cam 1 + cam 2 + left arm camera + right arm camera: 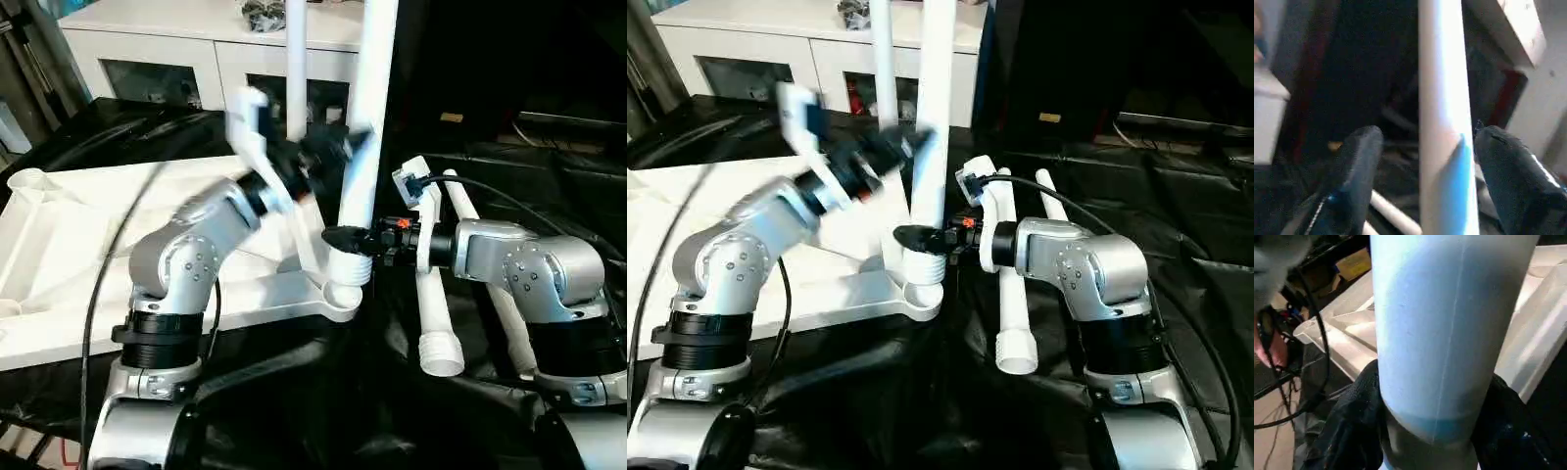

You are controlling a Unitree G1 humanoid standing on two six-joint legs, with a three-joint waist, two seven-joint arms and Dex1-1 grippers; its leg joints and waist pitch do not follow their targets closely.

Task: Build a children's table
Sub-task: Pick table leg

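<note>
Mid-frame, a long white tapered plastic tube leg point(364, 137) is held upright just above the rounded corner socket of the flipped white plastic tabletop point(59, 235), probably getting seated. The right pincer point(345, 238) clamps the leg's base just above the socket to steady it. The left pincer point(1420, 161) straddles it higher up, fingers apart, not squeezing. Two spare white legs point(436, 294) lie on the black-draped surface point(392, 411), right of centre.
</note>
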